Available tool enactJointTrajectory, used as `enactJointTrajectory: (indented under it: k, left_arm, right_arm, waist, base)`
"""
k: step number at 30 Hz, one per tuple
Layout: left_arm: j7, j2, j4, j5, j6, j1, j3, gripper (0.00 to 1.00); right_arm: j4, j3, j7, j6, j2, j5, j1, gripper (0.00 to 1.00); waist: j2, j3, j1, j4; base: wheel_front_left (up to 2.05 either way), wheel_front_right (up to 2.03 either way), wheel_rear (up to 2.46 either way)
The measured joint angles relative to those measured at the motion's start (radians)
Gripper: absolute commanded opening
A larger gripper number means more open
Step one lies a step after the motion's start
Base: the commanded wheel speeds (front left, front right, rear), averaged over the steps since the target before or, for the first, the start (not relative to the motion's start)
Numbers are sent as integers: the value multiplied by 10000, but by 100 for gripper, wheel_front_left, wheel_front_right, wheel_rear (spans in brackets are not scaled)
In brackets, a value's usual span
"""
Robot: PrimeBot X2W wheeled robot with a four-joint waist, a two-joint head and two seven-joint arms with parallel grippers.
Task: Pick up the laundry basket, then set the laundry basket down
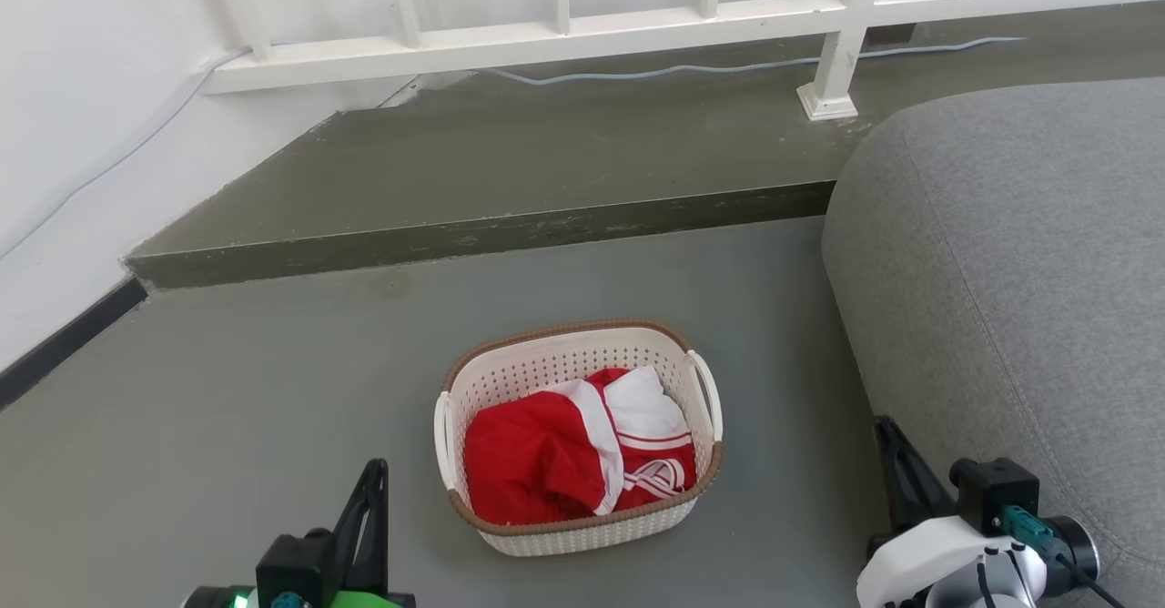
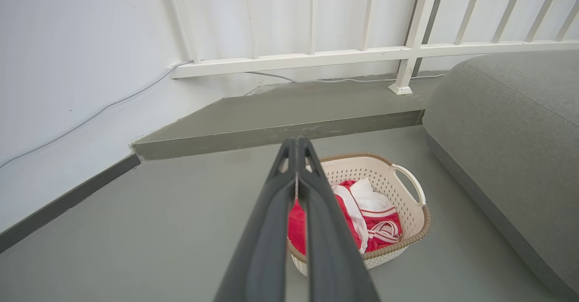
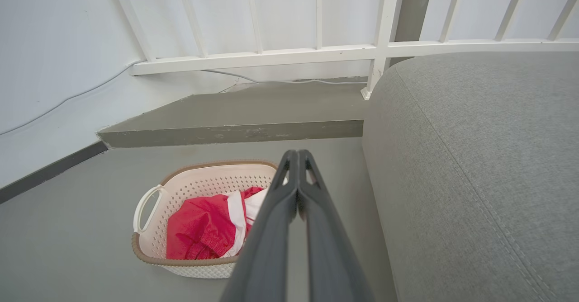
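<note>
Low in the head view, the left pincer (image 1: 372,485) and right pincer (image 1: 894,451) were seen on either side of the basket (image 1: 546,369), which stood on the floor (image 1: 273,390) near the sofa (image 1: 1001,271), untouched. In the left wrist view, the left pincer (image 2: 296,147) was shown pressed together, empty, short of the basket (image 2: 400,191). In the right wrist view, the right pincer (image 3: 296,157) was likewise pressed together and empty, with the basket (image 3: 203,183) to its left. The pick-up was judged not yet begun: the fingers would have to be parted and brought to the handles (image 1: 442,435).

Left claw (image 1: 374,473), right claw (image 1: 885,428): fingers pressed together, empty.
</note>
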Motion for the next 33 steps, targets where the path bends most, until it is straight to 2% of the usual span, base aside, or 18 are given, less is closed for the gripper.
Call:
enactJointTrajectory:
  k: [12, 33]
  left_arm:
    - [2, -67, -293, -1354, -230, 186, 25, 0]
    - [644, -90, -228, -4387, -441, 147, 805, 0]
  right_arm:
    - [-242, -132, 79, 236, 100, 1340, 49, 0]
    - [-334, -980, 759, 600, 199, 4328, -35, 0]
  waist:
    - [1, 12, 0, -23]
    - [1, 22, 0, -60]
  base:
    - [0, 0, 0]
    - [0, 0, 0]
